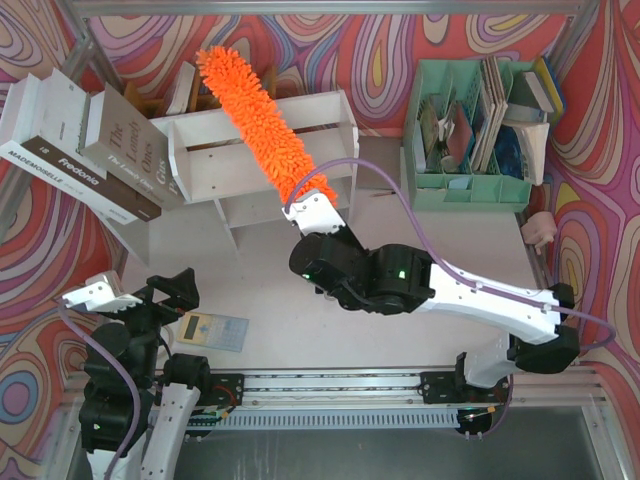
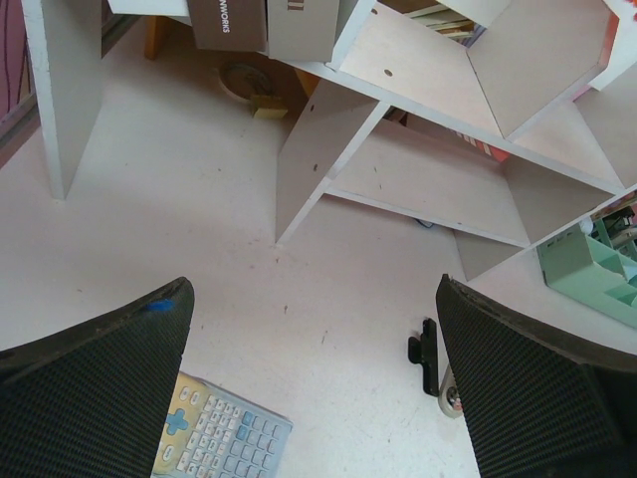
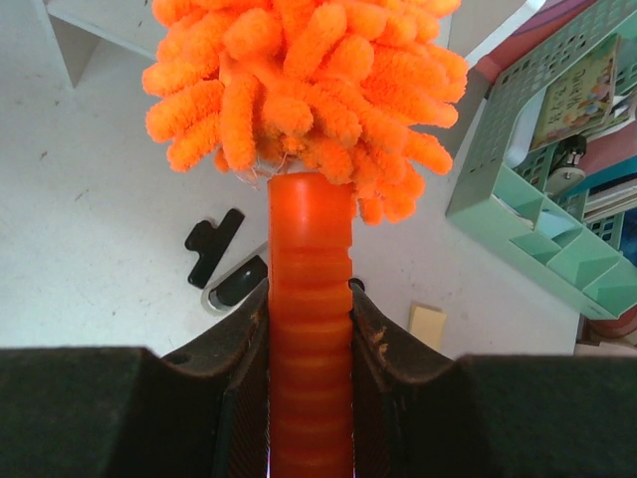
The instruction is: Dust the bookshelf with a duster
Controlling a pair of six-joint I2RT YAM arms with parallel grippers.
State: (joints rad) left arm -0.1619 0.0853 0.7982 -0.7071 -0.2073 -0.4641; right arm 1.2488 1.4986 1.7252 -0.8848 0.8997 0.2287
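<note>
One orange duster (image 1: pixel 258 110) has its ribbed handle clamped between the jaws of the right gripper (image 3: pixel 310 299) at centre frame. Its fluffy head slants up-left over the white bookshelf (image 1: pixel 225 165). At lower left, the left gripper (image 2: pixel 314 368) gapes empty.

Fluffy orange duster (image 1: pixel 262 120) aslant over white bookshelf (image 1: pixel 218 162)

Books stacked beside bookshelf (image 1: pixel 230 165), top view: white spine reads "MADEMOISELLE" in small dark caps, dark brown one "Fredonia". Grey book (image 1: pixel 130 140) has big title, approx. "The Lonely Ones", w/ a smaller line on its edge, too small to read. Left wrist view: brown book (image 2: pixel 229 22) shows sideways white caps, partly cut off, not legible. Calculator (image 2: pixel 224 433) key legends too small.
</note>
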